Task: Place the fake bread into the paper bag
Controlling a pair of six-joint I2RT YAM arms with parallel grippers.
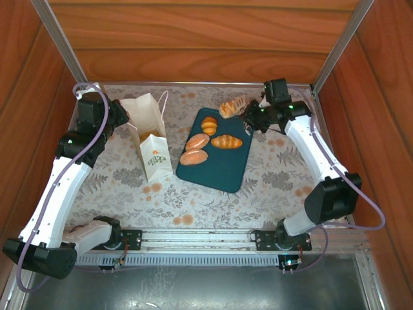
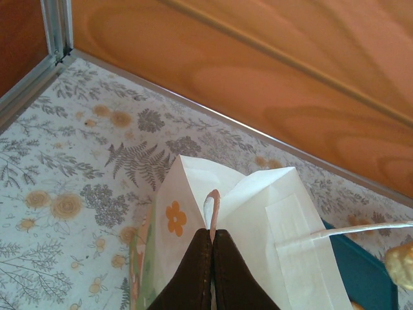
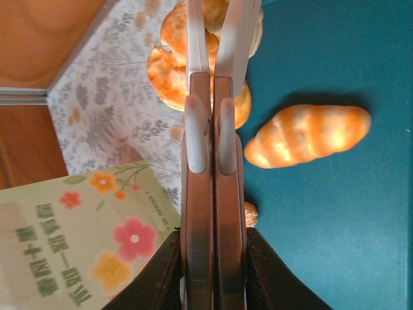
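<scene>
Left tool (image 2: 211, 236) has its dark fingers pressed together on one cord handle of the paper bag (image 2: 258, 226), with the handle caught between them. The white bag stands upright on the left half of the table (image 1: 277, 168), its mouth open. An orange flower is printed on its side, and the other cord handle (image 2: 348, 230) reaches out toward the tray.

Right tool (image 1: 250, 117) has its fingers a little apart. In the right wrist view its pale tips hold a braided roll (image 3: 169, 71). This roll is held above the far edge of the dark teal tray (image 1: 219, 171).

Four more pieces of fake bread rest on the tray. They are a small round roll (image 1: 209, 125), a striped oval roll (image 1: 226, 141), and one smooth oval roll (image 1: 197, 141) with a second oval roll (image 1: 193, 157) just beside it, on the side nearest the bag. The tray lies just right of the bag. Wooden walls (image 1: 193, 39) enclose the table on three sides.
</scene>
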